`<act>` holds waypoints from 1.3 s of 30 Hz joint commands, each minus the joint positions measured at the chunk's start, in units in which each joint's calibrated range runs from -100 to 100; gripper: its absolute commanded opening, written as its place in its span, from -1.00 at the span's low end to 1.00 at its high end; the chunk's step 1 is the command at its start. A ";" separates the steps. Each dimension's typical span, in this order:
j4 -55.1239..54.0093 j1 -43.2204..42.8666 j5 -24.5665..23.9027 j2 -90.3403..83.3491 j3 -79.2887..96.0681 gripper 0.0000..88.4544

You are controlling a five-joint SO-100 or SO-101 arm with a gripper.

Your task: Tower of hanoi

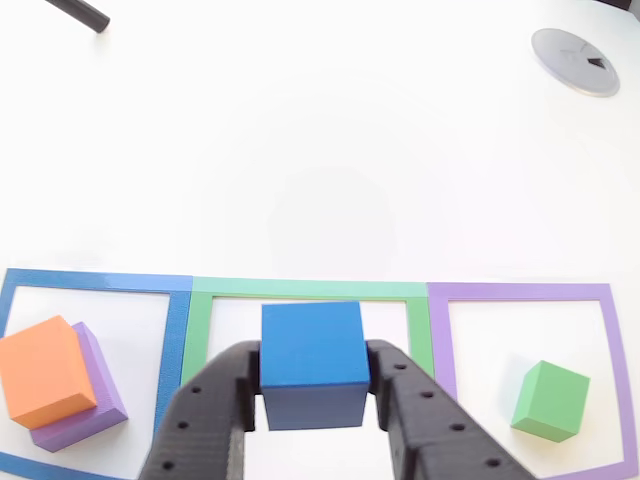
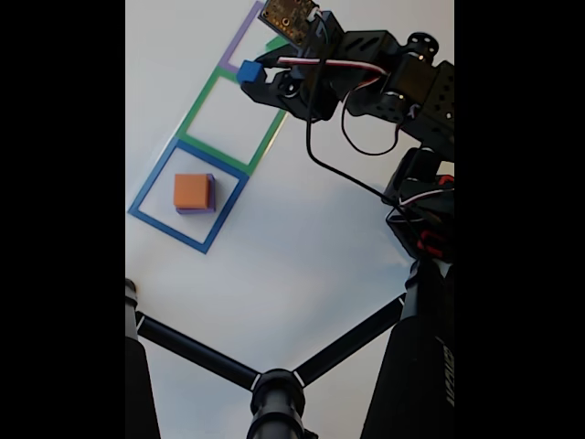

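My gripper [image 1: 312, 388] is shut on a blue cube [image 1: 312, 350], with one black finger on each side of it. In the other view the cube hangs in front of the green square outline [image 1: 310, 289]. The blue outline [image 1: 95, 281] on the left holds an orange cube [image 1: 42, 372] stacked askew on a purple block [image 1: 98, 385]. A green cube [image 1: 550, 400] sits inside the purple outline [image 1: 520, 292] on the right. In the fixed view the gripper [image 2: 253, 76] carries the blue cube [image 2: 247, 71] near the far outlines, and the orange cube [image 2: 190, 190] sits in the near blue outline [image 2: 151, 183].
A grey round disc [image 1: 575, 60] lies at the far right of the white table, and a black rod [image 1: 80, 12] at the far left. Black tripod legs [image 2: 274, 384] cross the near side in the fixed view. The arm's body and cables [image 2: 411, 110] stand at the right.
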 commanded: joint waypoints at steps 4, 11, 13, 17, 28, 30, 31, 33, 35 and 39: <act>-37.21 -0.65 0.54 11.49 17.43 -0.95; -62.47 -0.56 0.54 31.67 20.98 -0.94; -69.27 -0.36 0.54 37.97 20.89 -0.94; -79.72 0.21 0.54 48.39 19.70 -0.94; -93.72 2.22 0.54 63.00 19.07 -0.94; -95.26 2.42 0.54 65.51 18.16 -0.94; -95.99 2.61 0.54 66.72 17.61 -0.94; -97.12 2.61 0.54 68.65 16.70 -0.95; -97.69 2.61 0.54 70.11 15.98 -0.95; -97.77 2.13 0.54 71.80 15.25 -0.94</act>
